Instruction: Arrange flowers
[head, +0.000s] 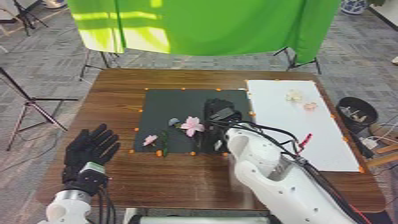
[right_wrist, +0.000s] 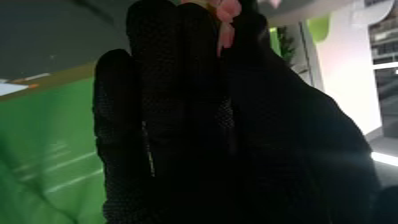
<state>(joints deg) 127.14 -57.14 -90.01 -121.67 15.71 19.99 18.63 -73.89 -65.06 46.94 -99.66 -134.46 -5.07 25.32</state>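
Observation:
In the head view my right hand (head: 218, 111) is over the dark mat (head: 169, 102), close to the right side of a pink lily (head: 192, 126). A bluish flower (head: 173, 121) and a smaller pink flower (head: 150, 140) lie farther left on the mat, with green stems running toward its near edge. In the right wrist view my right hand (right_wrist: 187, 105) has its fingers straight and close together, with pink petals (right_wrist: 227, 31) at the fingertips; whether they are gripped is unclear. My left hand (head: 90, 149) is held up open left of the mat.
A white board (head: 306, 145) lies on the table's right side, bearing a pale yellow flower (head: 294, 95) and a pink flower (head: 310, 106). A black bin (head: 357, 109) stands beyond the table's right edge. The brown table (head: 120, 100) surrounds the mat.

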